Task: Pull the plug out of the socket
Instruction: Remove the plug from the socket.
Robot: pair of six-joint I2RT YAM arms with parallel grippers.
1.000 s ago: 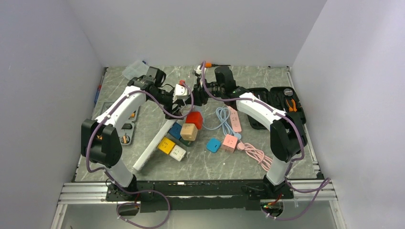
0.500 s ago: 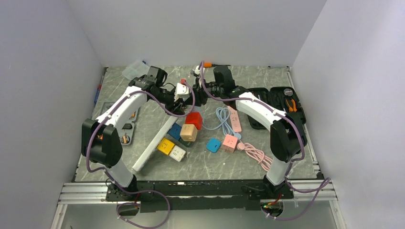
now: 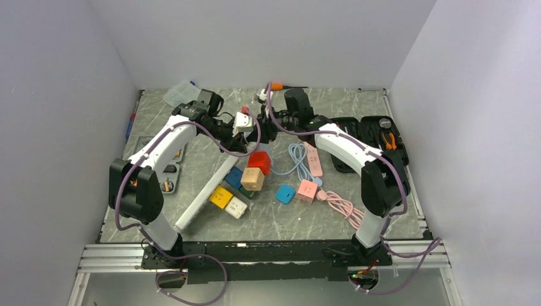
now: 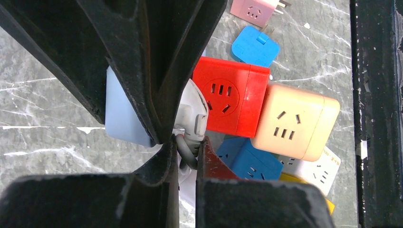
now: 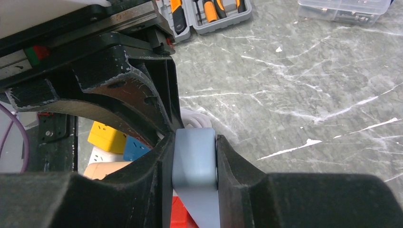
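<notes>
Both grippers meet in the air above the table's middle back. My right gripper is shut on the socket, a flat pale blue-grey block pinched across its thin sides. The white plug sticks out of the socket, with a grey cord curving from its neck. My left gripper is shut on the plug at that neck, its fingertips pressing the cord end from both sides. In the right wrist view only a white sliver of the plug shows beyond the socket.
Below the grippers lie cube sockets: red, beige, blue, plus a flat blue adapter. A white power strip slants at left. A pink strip with coiled cables and a black tool case lie at right.
The left jaws have closed from wide open onto the plug's neck. Both arms have stayed nearly where they were, and the right grip on the socket is unchanged.
</notes>
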